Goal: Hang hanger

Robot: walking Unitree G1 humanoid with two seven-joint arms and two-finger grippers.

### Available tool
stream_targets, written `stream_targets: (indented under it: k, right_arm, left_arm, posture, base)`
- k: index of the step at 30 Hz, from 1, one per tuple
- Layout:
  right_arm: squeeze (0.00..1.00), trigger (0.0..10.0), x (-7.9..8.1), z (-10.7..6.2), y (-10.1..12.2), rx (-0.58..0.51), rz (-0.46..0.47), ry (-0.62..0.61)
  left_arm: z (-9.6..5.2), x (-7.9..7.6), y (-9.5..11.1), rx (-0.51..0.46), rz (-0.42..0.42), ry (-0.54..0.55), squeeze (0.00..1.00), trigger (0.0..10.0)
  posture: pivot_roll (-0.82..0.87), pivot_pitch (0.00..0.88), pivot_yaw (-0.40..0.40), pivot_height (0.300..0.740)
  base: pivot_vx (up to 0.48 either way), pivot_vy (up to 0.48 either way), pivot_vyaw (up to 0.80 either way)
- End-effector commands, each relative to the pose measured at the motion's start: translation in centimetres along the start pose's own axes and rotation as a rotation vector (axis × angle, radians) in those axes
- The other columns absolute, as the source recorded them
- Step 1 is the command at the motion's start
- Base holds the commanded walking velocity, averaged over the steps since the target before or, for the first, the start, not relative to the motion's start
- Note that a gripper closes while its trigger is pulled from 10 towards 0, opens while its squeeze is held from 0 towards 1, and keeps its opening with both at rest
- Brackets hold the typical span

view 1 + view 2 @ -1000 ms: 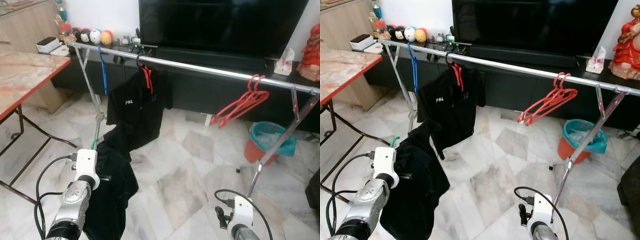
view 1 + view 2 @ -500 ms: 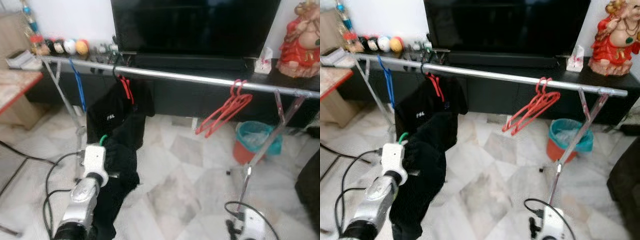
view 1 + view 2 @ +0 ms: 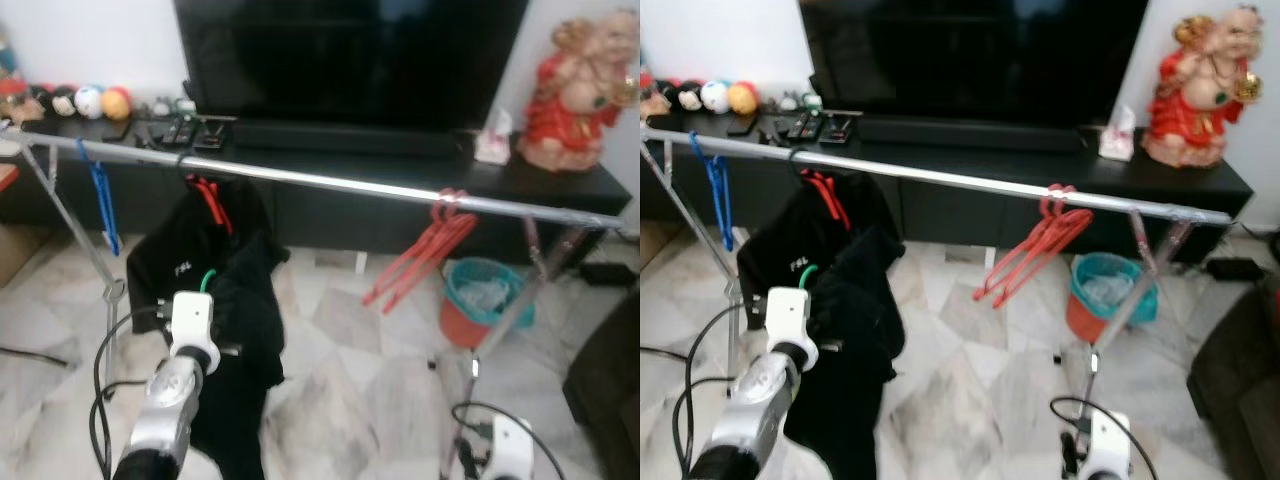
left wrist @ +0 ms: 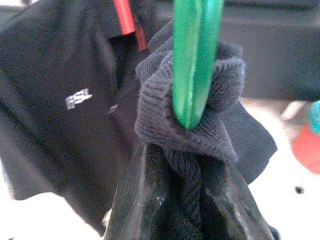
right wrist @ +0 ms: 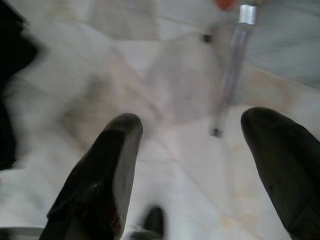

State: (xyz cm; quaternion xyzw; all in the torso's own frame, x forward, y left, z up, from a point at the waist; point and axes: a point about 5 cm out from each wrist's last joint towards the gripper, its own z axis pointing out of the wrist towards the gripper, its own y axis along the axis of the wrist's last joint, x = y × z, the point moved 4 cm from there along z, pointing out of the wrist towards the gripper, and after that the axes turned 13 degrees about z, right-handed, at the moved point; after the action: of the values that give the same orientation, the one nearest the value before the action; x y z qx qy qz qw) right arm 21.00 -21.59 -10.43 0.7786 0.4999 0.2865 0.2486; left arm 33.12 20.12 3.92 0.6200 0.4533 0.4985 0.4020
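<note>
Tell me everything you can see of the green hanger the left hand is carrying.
Only the top of the green hanger shows: a smooth, glossy, plastic-looking green neck rising out of the ribbed collar of a black knit garment draped over it, curving into a hook above the left hand. The hand's fingers are clamped on the bunched collar just below the neck. The hanger is upright, below and in front of the rail, not yet hooked on.

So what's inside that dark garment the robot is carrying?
A green hanger pokes out of the collar of the black garment, which the left gripper holds. The rest of the hanger is covered by fabric, so its shape inside cannot be seen.
</note>
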Motion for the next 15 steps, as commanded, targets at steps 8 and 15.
stream_targets:
  k: [8,15]
  right_arm:
    - [0.00,10.0,-1.43,-0.27,-0.13,0.014,-0.006,-0.032]
    - [0.00,10.0,-1.27,-0.18,-0.08,0.015,0.007,-0.037]
  left_arm:
    - [0.50,0.17,1.92,-0.060,0.005,0.008,0.00,10.0]
    - [0.42,0.03,1.72,-0.050,0.021,-0.001,0.00,10.0]
  posture:
    - [0.03,0.000,-0.034,0.740]
    - [0.02,0.000,-0.030,0.740]
  base:
    - [0.382,0.000,0.00]
    - [0.297,0.000,0.00]
